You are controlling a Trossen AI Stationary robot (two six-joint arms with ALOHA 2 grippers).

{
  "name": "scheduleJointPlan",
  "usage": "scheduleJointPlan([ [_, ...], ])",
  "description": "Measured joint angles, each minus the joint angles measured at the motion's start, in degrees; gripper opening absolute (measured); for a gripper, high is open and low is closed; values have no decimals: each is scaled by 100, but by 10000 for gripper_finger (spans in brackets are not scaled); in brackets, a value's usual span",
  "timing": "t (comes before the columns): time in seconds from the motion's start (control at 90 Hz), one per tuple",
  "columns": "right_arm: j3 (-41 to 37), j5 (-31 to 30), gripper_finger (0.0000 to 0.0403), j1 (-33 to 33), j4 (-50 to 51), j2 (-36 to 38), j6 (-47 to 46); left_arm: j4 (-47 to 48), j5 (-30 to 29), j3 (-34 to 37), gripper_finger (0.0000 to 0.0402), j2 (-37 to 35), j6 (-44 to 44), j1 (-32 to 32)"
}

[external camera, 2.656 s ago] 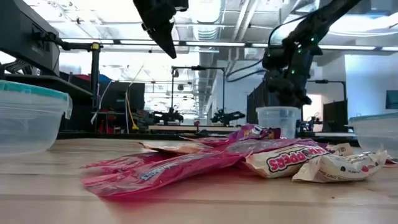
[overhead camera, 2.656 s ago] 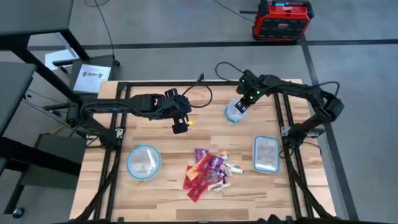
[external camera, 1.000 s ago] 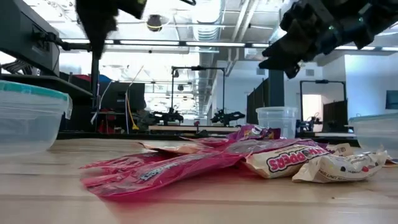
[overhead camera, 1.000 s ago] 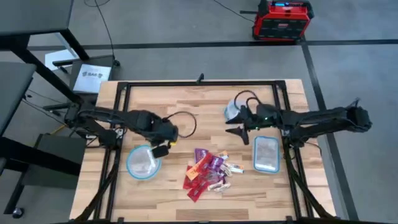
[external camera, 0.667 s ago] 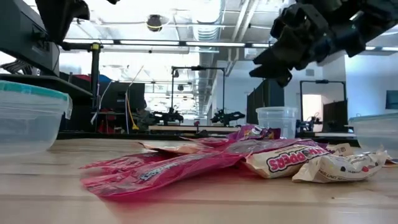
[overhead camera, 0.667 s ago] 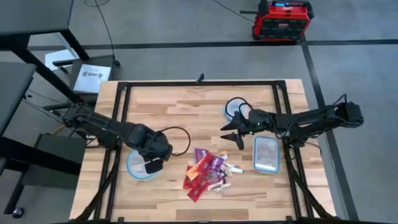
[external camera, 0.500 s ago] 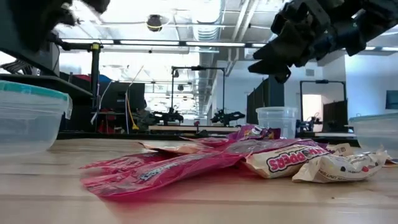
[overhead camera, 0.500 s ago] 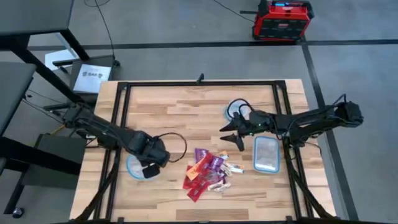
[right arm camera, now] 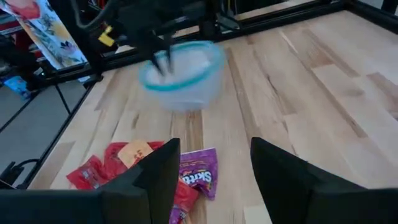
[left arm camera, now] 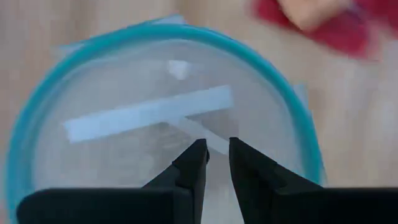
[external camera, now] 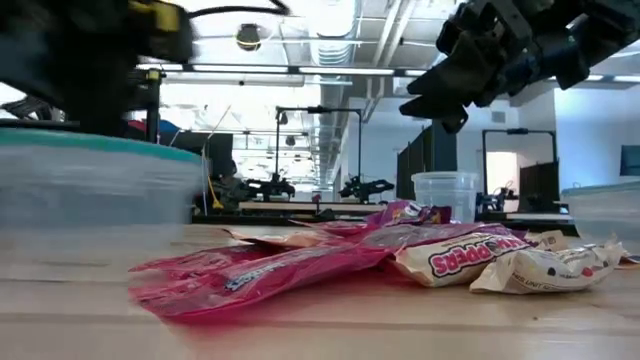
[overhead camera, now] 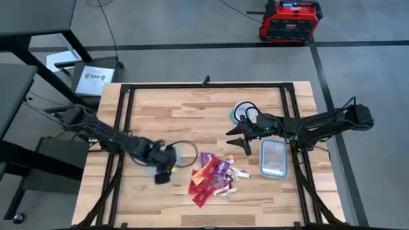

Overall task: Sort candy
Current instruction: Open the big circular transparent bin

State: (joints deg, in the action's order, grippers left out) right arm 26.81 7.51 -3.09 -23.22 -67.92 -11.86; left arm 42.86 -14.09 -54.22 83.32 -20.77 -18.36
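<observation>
On the left side of the table, the left gripper [overhead camera: 163, 171] is low at the round bowl [left arm camera: 186, 32]. Its fingers [left arm camera: 198, 163] are narrow, almost together, and they seem to pinch the bowl's wall. The candy [overhead camera: 214, 175] lies in a loose heap at the middle of the table, just beside this bowl. Right of the heap, the right gripper [overhead camera: 238, 138] hovers with its fingers wide apart and holds nothing. A second small bowl [overhead camera: 241, 112] stands behind it, and the rectangular tub [overhead camera: 273, 158] is at its right.

I judge that the step in hand is to place the bowl near the heap. To do it well, the grip should be firm on the wall and the bowl kept level, stopping short of the wrappers so none is pushed away.

The bowl is blurred in the low view, and the exact contact of the fingers with the rim is hard to make out. What lies inside the bowl I cannot read clearly.
</observation>
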Motion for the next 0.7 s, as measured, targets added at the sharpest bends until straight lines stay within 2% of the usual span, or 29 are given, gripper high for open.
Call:
scheduleJointPlan([
  [0.111, 0, 0, 182, 2, -7, 0, -2, -698, -47, -104, 56, 25, 1229, 356],
  [0.244, 0, 0, 182, 18, -7, 0, -11, -396, -39, -610, 56, 38, 1425, 508],
  [0.378, 2, 1, 182, 39, -298, -132, 35, 477, -38, -1182, 56, 15, 853, 446],
  [0.478, 5, 0, 182, 61, -987, -505, 242, 822, -278, -1170, 56, -62, 69, 356],
  [0.567, 173, 0, 182, 66, -1379, -1014, 288, 528, -344, -785, 56, -172, -489, 197],
  [0.7, 828, -2, 182, 66, -1364, -1965, 714, -449, -293, 33, 56, -380, -1111, -45],
])
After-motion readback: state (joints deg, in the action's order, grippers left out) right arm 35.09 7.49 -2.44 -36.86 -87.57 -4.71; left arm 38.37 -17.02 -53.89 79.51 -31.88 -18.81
